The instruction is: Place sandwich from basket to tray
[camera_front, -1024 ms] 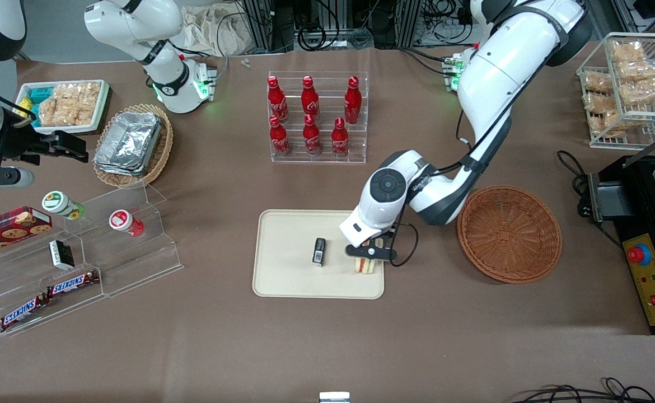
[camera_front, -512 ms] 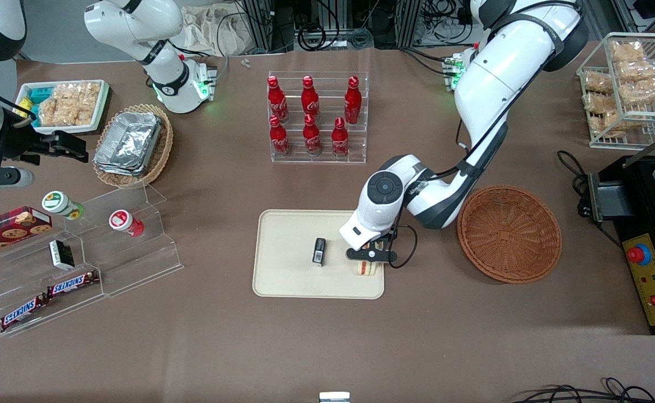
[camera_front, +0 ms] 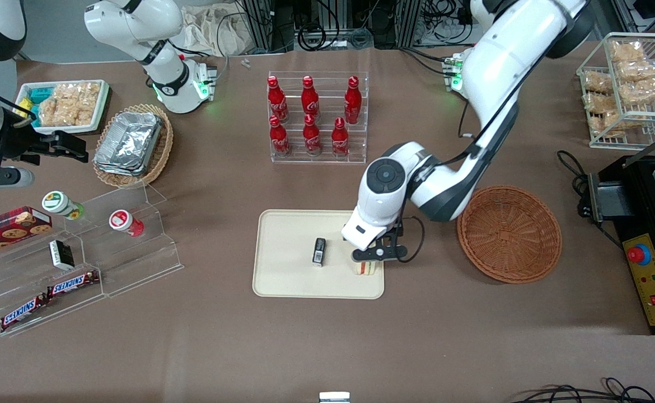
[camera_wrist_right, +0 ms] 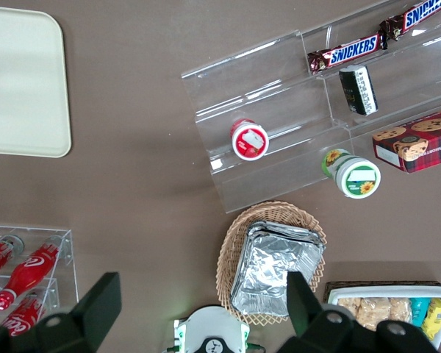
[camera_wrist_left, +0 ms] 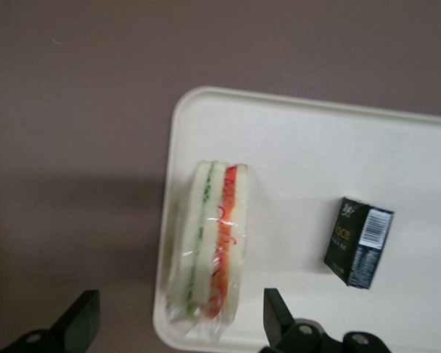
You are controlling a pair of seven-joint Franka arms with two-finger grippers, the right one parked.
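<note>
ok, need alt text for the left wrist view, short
A wrapped sandwich with green and red filling lies at the edge of a cream tray, released below the open gripper. A small black box sits on the tray beside it, on a brown table.

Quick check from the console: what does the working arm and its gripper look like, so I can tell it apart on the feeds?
The working left arm has glossy white rounded shells, dark grey joint bands and a round dark cap on its wrist. A thin black cable loops beside the wrist, and a green light glows at its base. Its gripper is black with two slim fingers, open above the sandwich on the tray.
</note>
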